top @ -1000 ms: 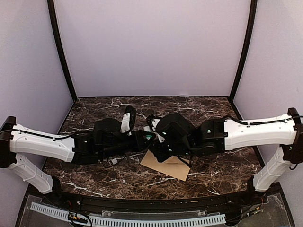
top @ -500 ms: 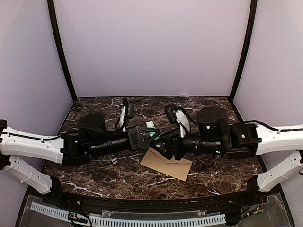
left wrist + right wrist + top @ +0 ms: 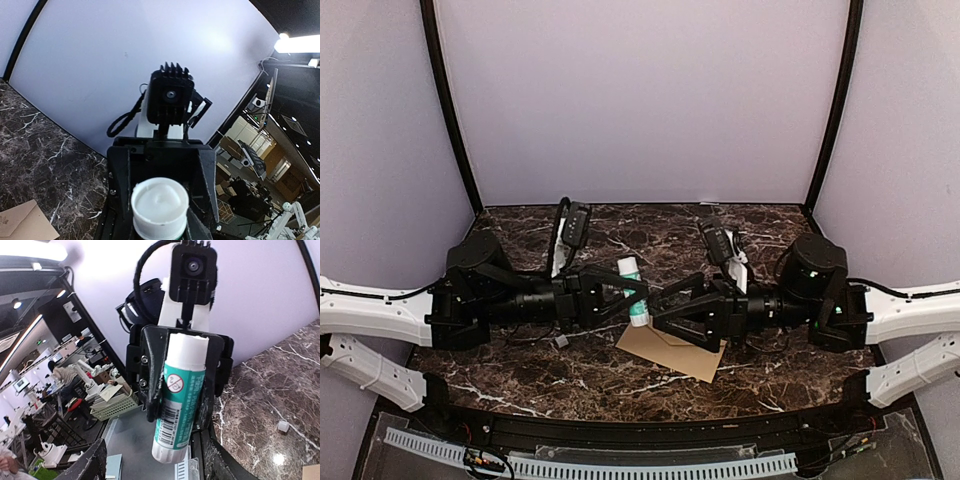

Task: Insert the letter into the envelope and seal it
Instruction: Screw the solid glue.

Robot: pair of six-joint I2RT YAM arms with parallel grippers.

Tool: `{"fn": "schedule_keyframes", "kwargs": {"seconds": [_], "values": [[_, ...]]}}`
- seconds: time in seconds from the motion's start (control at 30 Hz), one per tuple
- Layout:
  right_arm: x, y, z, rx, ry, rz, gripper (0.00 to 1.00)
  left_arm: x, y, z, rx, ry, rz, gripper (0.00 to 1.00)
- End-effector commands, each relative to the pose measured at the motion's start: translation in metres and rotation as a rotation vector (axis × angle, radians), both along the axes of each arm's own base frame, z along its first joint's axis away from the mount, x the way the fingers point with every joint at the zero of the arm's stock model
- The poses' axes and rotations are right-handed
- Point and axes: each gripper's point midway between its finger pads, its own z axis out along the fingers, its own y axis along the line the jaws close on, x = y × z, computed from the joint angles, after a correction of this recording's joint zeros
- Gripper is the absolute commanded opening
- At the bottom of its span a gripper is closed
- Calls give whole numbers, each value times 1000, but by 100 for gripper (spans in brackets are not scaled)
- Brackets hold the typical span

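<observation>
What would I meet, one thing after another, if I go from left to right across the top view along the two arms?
left arm's white part → left wrist camera → glue stick → right wrist camera → right arm's white part

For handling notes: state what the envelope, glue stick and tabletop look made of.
Envelope: matte tan kraft paper, by its flat, dull brown face.
Glue stick: probably smooth plastic, a white tube with teal printed label.
Tabletop: glossy dark marble pattern with white veins; stone or laminate, cannot tell.
</observation>
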Motion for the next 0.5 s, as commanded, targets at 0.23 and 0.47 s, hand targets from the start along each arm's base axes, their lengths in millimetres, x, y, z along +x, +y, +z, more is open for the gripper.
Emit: {"fn": "schedule_keyframes", "kwargs": {"seconds": [0.23, 0.47], "values": [[-36, 18, 30, 119, -40, 241, 44, -38, 10, 43, -148, -139, -178, 0], [-35, 20, 31, 131, -32, 243, 26, -38, 10, 44, -149, -142, -177, 0]]}}
